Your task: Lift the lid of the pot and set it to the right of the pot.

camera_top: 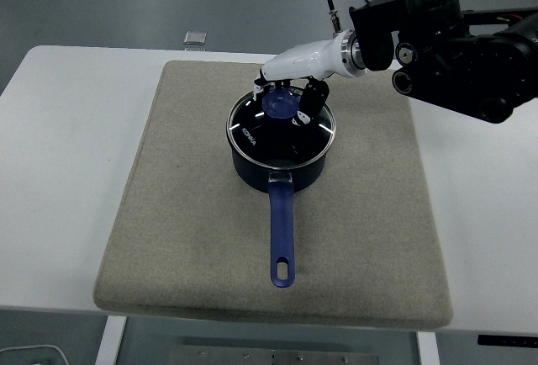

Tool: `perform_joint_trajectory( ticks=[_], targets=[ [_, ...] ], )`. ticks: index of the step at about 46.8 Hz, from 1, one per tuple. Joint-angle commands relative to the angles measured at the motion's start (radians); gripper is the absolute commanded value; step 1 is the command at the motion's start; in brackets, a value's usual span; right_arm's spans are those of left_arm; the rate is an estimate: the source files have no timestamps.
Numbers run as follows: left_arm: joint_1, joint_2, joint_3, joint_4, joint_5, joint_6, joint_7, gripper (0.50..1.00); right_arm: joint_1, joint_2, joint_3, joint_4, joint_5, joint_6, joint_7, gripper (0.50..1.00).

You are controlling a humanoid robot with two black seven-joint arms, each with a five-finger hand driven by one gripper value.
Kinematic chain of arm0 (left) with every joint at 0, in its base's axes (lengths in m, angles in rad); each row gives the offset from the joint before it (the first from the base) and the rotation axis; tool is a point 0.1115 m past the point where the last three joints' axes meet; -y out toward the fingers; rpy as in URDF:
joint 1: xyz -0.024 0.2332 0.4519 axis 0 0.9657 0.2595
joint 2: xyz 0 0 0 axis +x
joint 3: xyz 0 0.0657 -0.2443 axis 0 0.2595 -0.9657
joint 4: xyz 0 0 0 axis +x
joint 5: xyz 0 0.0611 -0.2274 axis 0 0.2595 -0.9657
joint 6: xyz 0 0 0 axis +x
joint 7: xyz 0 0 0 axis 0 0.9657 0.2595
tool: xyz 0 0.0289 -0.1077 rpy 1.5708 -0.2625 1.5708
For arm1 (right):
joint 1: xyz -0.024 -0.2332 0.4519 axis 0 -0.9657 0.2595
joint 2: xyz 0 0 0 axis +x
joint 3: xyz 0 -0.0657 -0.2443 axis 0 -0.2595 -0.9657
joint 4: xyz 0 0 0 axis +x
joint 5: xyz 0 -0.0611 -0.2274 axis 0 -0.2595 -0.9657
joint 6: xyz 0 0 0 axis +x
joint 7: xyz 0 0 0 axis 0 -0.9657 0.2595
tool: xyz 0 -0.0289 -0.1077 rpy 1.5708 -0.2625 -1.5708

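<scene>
- My right hand (290,87), white-shelled with dark fingers, reaches in from the upper right of the frame and sits over the round blue knob (280,103) of the glass pot lid (282,125).
- My fingers (313,96) curl down on either side of that knob; they look closed around it, though I cannot tell from this height how firmly they press.
- The lid lies flat on the dark blue saucepan (279,167), just above the middle of the frame, its rim seated all round; I judge it not yet lifted.
- The saucepan stands on a grey-beige felt mat (168,214), which covers most of the white table (59,171). Its long blue handle (282,235) points toward the bottom of the frame, so it stays clear of my arm and of the mat to the right.
- That stretch of mat right of the saucepan is bare, a natural landing place for the lid.
- I grip at the knob because it is the only raised part; a straight lift seems safest, so the rim does not catch.
- My left hand is not in view.
</scene>
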Motion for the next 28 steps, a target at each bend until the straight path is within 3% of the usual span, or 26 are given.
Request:
perform_joint_trajectory(
  ticks=[1,14,28],
  targets=[
    [0.000,0.000,0.000,0.000,0.000,0.000,0.000,1.000,0.000,0.000,0.000,-0.001,0.000,0.000,0.000,0.672],
    [0.000,0.000,0.000,0.000,0.000,0.000,0.000,1.000,0.000,0.000,0.000,0.000,0.000,0.000,0.000,0.639],
    [0.000,0.000,0.001,0.000,0.000,0.000,0.000,1.000,0.002,0.000,0.000,0.000,0.005,0.000,0.000,0.560]
  ],
)
